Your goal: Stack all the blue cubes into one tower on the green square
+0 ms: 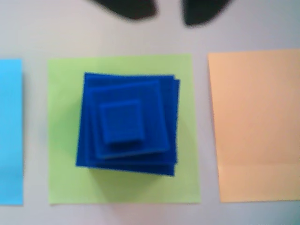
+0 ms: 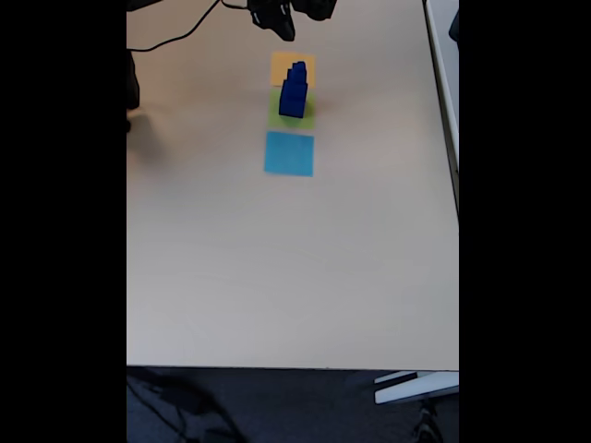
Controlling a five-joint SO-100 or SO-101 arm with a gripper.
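Note:
Four dark blue cubes stand one upon another as a tower, largest at the bottom and smallest on top, each slightly twisted against the one below. The tower rests on the green square, which peeks out beneath it in the fixed view. In the wrist view my gripper hangs above the tower, its two dark fingertips apart at the top edge with nothing between them. It is open and clear of the cubes. From the fixed view the gripper sits near the table's far edge, beyond the tower.
An orange square lies right of the green one in the wrist view, and a light-blue square lies left. In the fixed view the light-blue square is nearest the camera. A black cable runs at the far left.

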